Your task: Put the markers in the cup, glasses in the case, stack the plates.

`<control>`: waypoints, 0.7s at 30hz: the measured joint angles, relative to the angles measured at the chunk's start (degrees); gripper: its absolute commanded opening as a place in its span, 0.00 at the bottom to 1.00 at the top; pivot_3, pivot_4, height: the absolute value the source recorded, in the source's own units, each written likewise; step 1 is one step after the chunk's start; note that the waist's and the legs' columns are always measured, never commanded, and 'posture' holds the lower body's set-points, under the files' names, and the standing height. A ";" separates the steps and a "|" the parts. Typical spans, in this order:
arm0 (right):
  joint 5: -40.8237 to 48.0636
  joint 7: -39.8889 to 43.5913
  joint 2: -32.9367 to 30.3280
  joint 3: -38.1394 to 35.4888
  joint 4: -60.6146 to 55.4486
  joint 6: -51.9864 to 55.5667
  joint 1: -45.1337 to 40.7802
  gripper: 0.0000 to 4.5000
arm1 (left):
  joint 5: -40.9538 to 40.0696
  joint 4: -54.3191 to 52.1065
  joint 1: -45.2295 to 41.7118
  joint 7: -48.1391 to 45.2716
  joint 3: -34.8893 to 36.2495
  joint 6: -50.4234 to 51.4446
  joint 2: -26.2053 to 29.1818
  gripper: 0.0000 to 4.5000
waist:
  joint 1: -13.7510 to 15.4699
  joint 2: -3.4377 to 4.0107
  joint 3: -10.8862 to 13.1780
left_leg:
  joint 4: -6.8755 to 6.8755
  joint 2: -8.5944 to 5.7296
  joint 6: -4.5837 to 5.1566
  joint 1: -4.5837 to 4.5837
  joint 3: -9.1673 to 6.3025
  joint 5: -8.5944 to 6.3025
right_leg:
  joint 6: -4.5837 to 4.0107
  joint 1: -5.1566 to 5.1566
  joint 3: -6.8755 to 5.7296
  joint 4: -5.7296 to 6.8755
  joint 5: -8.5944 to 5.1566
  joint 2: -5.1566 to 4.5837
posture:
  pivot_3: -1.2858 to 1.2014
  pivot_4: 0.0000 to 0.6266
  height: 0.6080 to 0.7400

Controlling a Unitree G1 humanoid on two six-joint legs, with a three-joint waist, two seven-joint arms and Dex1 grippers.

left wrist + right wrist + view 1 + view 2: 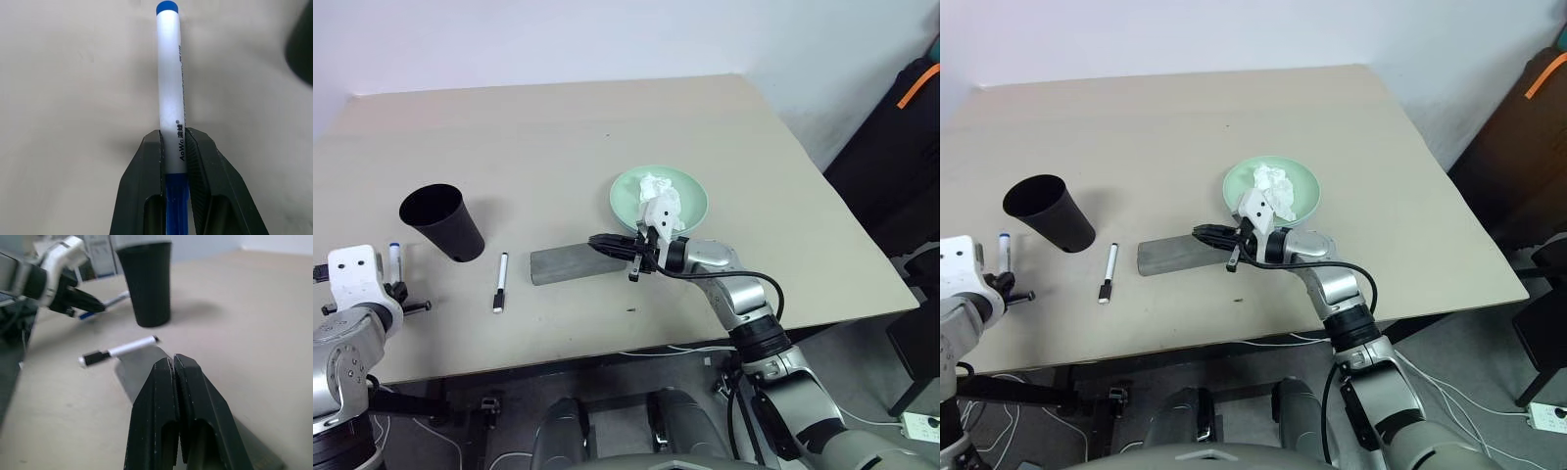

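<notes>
My left pincer [173,147] clamps the slim white blue-capped marker [170,73] near its cap, its long axis running straight out along my fingers. My right pincer [172,363], pressed shut with nothing between its fingers, lies level over the flat grey soft case [570,263]. The black-capped white marker [500,282] lies beside that case, cap toward me. Beyond stands the matte black tapered cup [443,221] (upright, mouth open), and the pale mint plate [690,193] holding crumpled white tissue [656,186]. The beige tabletop [558,127] ends at a pale wall [558,39].
</notes>
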 measured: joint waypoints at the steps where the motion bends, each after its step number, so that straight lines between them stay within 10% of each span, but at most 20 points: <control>1: 0.21 0.11 0.08 0.00 -0.37 -0.49 0.23 0.03 | 0.61 0.42 -0.13 -0.35 -0.06 -1.86 0.22 0.06 | 0.01 0.00 0.00 | 0.00 0.00 -0.03 0.00 0.01 -0.02 | 0.00 0.00 -0.01 0.00 0.00 -0.01 | 0.52 0.24 0.89; 12: 4.00 -3.68 2.96 -1.70 -5.26 -1.58 7.46 0.03 | 6.38 4.58 -7.54 -0.72 0.29 -21.73 0.42 0.06 | 0.61 -0.03 0.00 | -0.06 0.00 -0.03 -0.04 0.09 -0.02 | 0.01 0.00 -0.03 -0.05 0.01 0.03 | 0.52 0.24 0.89; 21: 5.05 -4.30 1.86 -1.23 -7.73 0.75 8.36 0.62 | 5.74 6.59 -15.05 -8.21 0.46 -50.80 -0.70 0.06 | 1.50 -0.06 0.01 | -0.03 -0.02 0.02 -0.02 0.19 0.01 | 0.00 0.04 -0.02 -0.07 0.01 0.04 | 0.52 0.24 0.89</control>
